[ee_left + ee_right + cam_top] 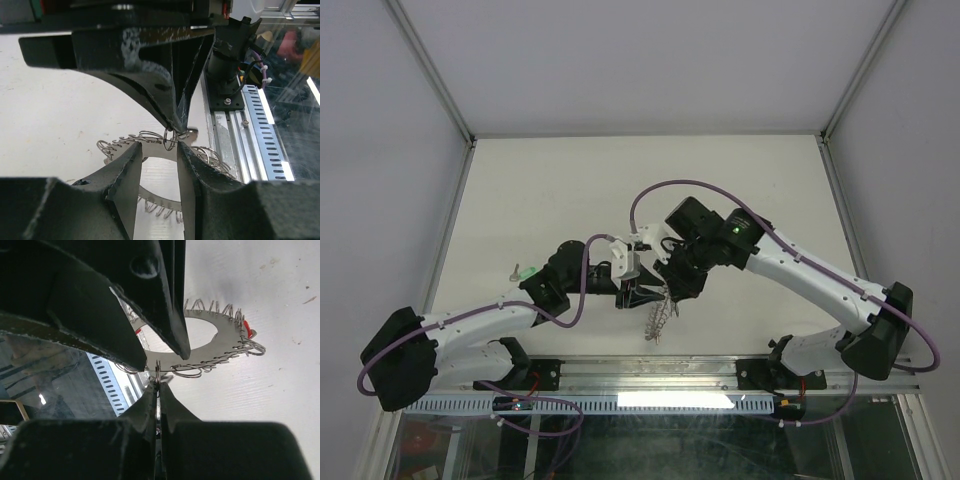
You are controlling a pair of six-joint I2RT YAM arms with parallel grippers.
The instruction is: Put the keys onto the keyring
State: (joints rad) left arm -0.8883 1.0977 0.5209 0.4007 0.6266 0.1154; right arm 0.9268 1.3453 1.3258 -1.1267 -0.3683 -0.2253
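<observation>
Both arms meet above the middle of the white table (pixel 550 200), and the wide, flat grey metal keyring with its fringe of silvery wire loops (pixel 658 320) is up in the air between them, hanging just below the two tools.

The right gripper (pixel 159 385) has its jaws squeezed together on one small silver wire loop (pixel 157 371) at the ring's rim. The left gripper (pixel 157 150) has its jaws part-way apart. The ring's grey band (pixel 155 152) shows through the gap, apparently just beyond the fingertips. Nothing looks clamped there.

One red plastic key head (pixel 248 333) sits at the far rim, among the loops.

On handling, the ring looks like thin sheet metal: light, stiff and smooth-faced, so likely slick under hard pads. The fringe looks springy and ready to snag or bend. The safest hold seems to be flat on the band, between the hole and the rim and clear of the wire. The pinched loop is a slim purchase, and the ring could swing or twist on it. The keys look tiny and light, so the plastic head is probably the best place to take one.
</observation>
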